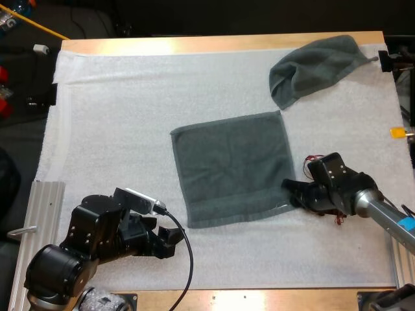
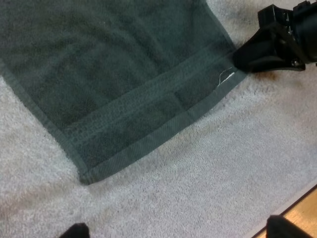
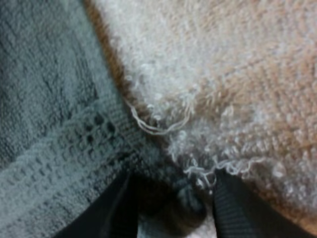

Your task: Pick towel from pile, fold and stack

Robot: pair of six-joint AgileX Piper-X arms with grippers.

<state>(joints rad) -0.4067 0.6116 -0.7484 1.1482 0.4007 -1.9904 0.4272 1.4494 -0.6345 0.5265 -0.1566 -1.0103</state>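
Since the towel point(image 1: 230, 168) lies flat mid-mat, almost touching the crumpled towel point(image 1: 318, 68) at the far right, I judge the step in hand to be the first fold. The right pincer point(image 1: 290, 190) sits at the towel's near right corner. Its wrist view shows the fingers point(image 3: 119, 210) apart with the corner tip between them, not yet pinched. The left pincer point(image 1: 170, 236) hangs wide apart and clear over bare mat point(image 1: 130, 110), just short of the near left corner point(image 2: 85, 177).

To fold well, the right should close low on the hem, taking cloth and not mat fluff. The left should come forward to its own corner so both lift together and the near edge stays straight.

Room is good: open mat lies beyond the towel's far edge, though the crumpled towel is near its far right corner. The bench point(image 2: 302, 208) ends close by the left pincer.
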